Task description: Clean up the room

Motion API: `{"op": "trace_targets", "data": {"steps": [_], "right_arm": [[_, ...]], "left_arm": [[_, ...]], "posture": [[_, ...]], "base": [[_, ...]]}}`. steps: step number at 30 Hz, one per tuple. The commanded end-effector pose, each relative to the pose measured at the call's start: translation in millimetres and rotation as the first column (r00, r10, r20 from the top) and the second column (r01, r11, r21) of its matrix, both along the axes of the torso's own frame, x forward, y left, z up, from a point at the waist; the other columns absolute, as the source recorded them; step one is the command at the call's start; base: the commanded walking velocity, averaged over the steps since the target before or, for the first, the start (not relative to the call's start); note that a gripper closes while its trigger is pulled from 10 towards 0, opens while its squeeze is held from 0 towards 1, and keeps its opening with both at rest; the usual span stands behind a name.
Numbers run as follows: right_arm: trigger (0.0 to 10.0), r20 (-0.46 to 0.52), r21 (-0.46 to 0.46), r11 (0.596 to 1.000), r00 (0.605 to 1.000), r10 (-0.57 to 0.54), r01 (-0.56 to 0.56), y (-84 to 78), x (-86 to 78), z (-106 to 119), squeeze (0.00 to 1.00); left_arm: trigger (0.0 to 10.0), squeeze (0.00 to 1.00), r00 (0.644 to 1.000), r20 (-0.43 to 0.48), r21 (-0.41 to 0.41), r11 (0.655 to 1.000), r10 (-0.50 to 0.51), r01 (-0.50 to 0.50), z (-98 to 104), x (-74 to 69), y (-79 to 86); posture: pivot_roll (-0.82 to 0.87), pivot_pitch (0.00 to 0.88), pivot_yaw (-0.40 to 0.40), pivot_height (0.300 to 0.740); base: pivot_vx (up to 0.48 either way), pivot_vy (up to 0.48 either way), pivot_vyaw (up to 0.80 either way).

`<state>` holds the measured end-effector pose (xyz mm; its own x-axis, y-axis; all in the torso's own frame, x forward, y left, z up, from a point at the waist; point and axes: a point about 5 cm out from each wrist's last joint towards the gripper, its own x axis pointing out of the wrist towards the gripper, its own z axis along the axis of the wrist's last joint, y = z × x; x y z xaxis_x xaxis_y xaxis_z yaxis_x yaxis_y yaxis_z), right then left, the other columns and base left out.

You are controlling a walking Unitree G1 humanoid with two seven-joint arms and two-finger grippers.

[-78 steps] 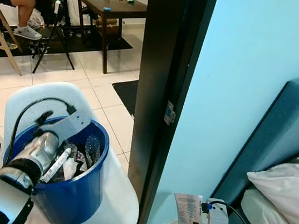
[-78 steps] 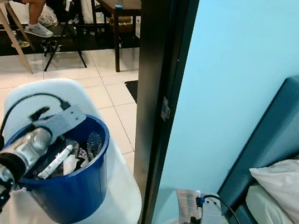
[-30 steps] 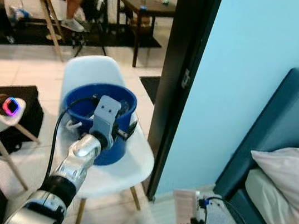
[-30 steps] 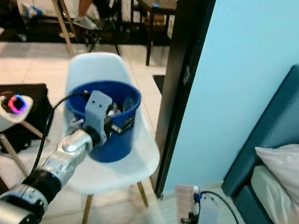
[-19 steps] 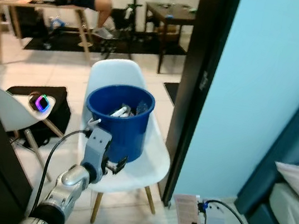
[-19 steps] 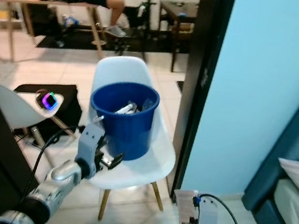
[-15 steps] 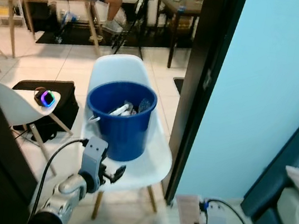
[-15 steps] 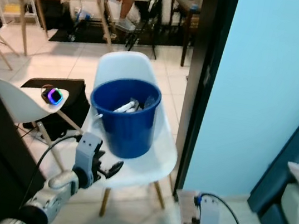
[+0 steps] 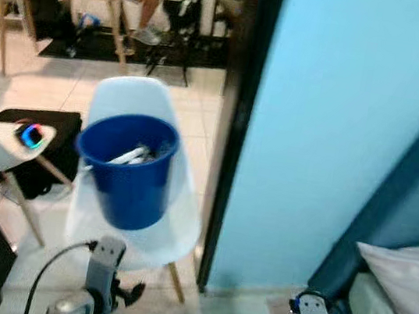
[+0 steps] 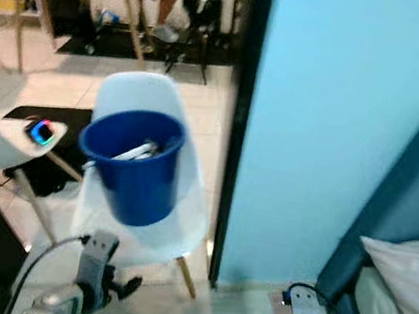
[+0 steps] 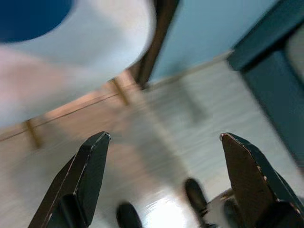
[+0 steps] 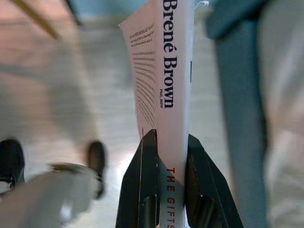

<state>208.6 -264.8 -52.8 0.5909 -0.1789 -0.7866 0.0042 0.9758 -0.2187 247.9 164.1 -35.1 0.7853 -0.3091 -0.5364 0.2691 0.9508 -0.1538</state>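
- Right tool (image 12: 165, 156) is clamping a paperback book (image 12: 164, 90) by its spine edge, hanging low beside the bed (image 9: 411, 234).
- Left tool (image 11: 164, 175) is hanging with fingers spread wide, carrying nothing, pointing at the floor below the white chair (image 9: 171, 230).
- Blue bucket (image 9: 130, 173) is sitting on that chair, already holding collected litter.
- My read: trash stage is looking partly done; the book is not yet put away, so cleanup is mid-way at best.

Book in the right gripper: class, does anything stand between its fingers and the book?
Nothing visible does. The right gripper is shut directly on the book, its fingers pressed against both covers, over the floor.
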Motion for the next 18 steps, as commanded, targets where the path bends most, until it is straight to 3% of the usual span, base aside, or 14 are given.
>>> {"op": "trace_targets", "data": {"steps": [1, 4, 9, 18], "right_arm": [[10.0, -0.010, 0.006, 1.000, 1.000, 0.000, 0.000, 4.6, -1.4, -3, 0.00], [10.0, -0.029, -0.009, 1.000, 0.999, -0.018, 0.018, 2.7, -6.0, -5, 0.00], [10.0, -0.020, -0.030, 0.999, 0.999, -0.028, 0.027, -0.3, -4.4, -3, 0.00], [10.0, 0.071, -0.114, 0.993, 0.997, -0.005, 0.013, -17.5, 18.4, 19, 0.00]], "left_arm": [[10.0, 0.00, 0.998, -0.051, 0.028, 0.999, 0.040, -0.039, -7, -8.6, 12.7], [10.0, 0.00, 0.989, -0.111, 0.051, 0.994, 0.097, -0.092, -16, -21.0, 25.1], [10.0, 0.00, 0.982, -0.147, 0.060, 0.992, 0.119, -0.111, -21, -28.0, 28.3], [10.0, 0.00, 0.960, -0.226, 0.097, 0.985, 0.163, -0.145, -32, -44.5, 36.0]], "posture": [[-0.11, 0.000, -0.023, 0.740], [-0.11, 0.000, -0.021, 0.740], [-0.11, 0.000, -0.019, 0.740], [-0.12, 0.000, -0.016, 0.740]], "base": [[0.000, -0.480, -0.76], [0.000, 0.000, -0.76], [0.000, 0.000, -0.76], [0.000, -0.480, 0.00]]}}
